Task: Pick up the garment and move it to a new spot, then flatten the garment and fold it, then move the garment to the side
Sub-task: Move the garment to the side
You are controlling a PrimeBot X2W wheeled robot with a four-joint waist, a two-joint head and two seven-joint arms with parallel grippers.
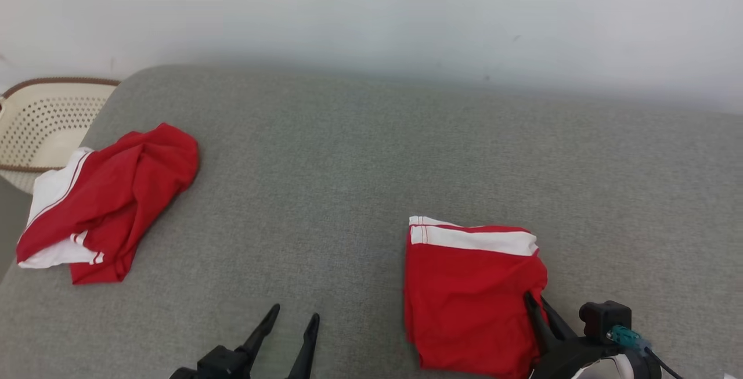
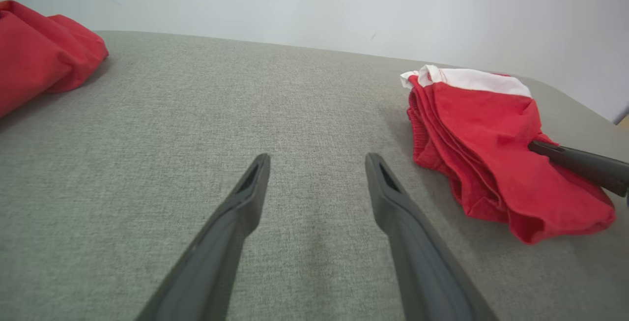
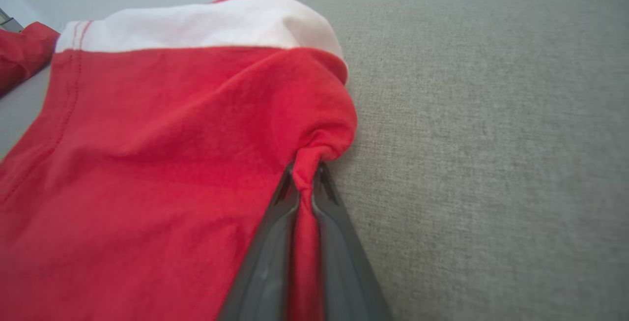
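A folded red garment (image 1: 470,292) with a white band lies on the grey cushion at the lower right of the head view. My right gripper (image 1: 537,300) is shut on the garment's right edge; in the right wrist view a pinch of red cloth (image 3: 305,173) sits between the closed fingers (image 3: 275,242). The left wrist view shows the same garment (image 2: 491,149) at the right with a dark finger (image 2: 575,161) lying on it. My left gripper (image 1: 293,315) stands open over bare cushion left of the garment, its fingers (image 2: 245,198) spread with nothing between them.
A second red and white garment (image 1: 110,199) lies crumpled at the cushion's far left edge. Beyond it a cream perforated basket (image 1: 46,123) stands off the cushion. A pale wall runs behind the cushion (image 1: 371,164).
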